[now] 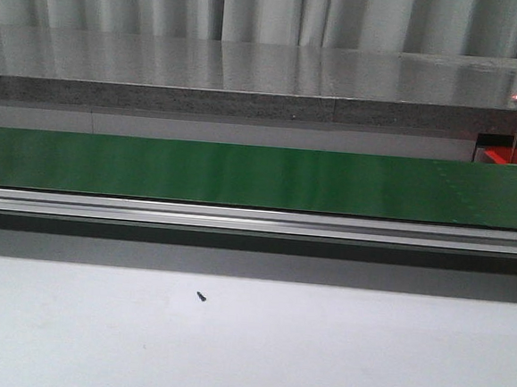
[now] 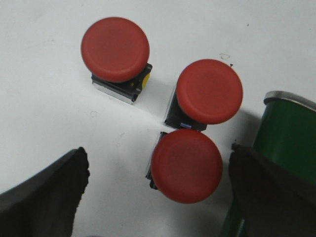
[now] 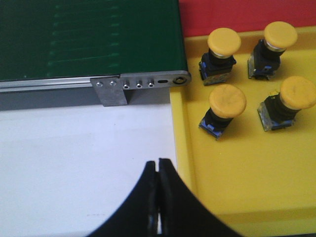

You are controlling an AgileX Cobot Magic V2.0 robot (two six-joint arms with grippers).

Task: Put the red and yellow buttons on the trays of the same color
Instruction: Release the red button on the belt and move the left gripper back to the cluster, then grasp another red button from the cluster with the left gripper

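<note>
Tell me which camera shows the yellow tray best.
The right wrist view: the yellow tray fills its side, holding four yellow buttons, beside the shut right pincer. The front and left wrist views show none of it.

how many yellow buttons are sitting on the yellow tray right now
4, all toward one corner of the flat yellow plastic tray: two near the rim, two further in. More may lie outside the right wrist view.
</note>
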